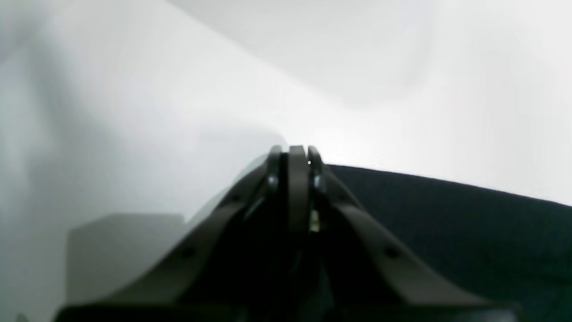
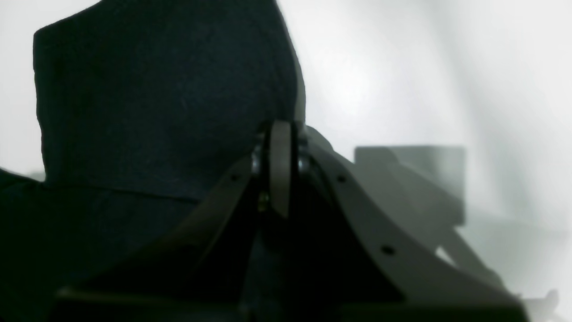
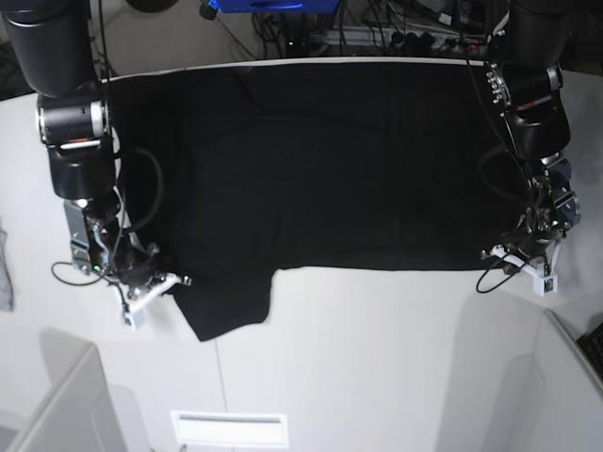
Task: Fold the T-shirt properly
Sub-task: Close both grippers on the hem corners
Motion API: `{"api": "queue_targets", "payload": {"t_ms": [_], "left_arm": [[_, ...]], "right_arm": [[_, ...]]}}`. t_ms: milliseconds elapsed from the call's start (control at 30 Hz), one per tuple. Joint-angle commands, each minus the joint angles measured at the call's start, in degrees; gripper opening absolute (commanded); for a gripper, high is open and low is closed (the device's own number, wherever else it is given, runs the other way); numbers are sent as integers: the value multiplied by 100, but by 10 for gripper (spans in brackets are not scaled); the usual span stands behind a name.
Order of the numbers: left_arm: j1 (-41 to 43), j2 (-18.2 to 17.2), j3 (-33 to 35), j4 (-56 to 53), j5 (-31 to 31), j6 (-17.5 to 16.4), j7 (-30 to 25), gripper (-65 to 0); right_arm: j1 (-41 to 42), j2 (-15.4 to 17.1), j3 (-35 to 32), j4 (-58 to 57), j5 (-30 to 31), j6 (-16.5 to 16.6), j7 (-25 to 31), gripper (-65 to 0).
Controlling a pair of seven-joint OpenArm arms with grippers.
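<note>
The black T-shirt (image 3: 330, 160) lies spread across the white table (image 3: 377, 358), plain side up, with one sleeve (image 3: 226, 306) drooping toward the front left. My right gripper (image 3: 177, 280) sits at that sleeve's left edge. In the right wrist view its jaws (image 2: 280, 129) are shut on the T-shirt (image 2: 156, 98), and the cloth stands up behind the fingertips. My left gripper (image 3: 512, 250) is at the shirt's front right corner. Its jaws (image 1: 297, 152) are pressed together right where the cloth edge (image 1: 447, 214) begins.
Cables and a blue object (image 3: 273, 6) run along the table's back edge. A slot (image 3: 229, 428) is set into the table's front. Raised grey panels stand at the front left (image 3: 47, 405) and front right (image 3: 575, 377) corners.
</note>
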Motion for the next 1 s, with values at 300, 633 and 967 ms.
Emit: {"api": "queue_targets", "payload": {"t_ms": [300, 633, 967], "left_arm": [[384, -17, -13, 927, 106, -31, 399, -650], [648, -17, -22, 1613, -105, -31, 417, -650], [920, -26, -364, 2114, -694, -5, 637, -650]], "right_arm": [[-97, 91, 8, 540, -103, -38, -185, -650], [-475, 206, 17, 1498, -94, -47, -194, -650], [-633, 197, 614, 1683, -103, -47, -282, -650]]}}
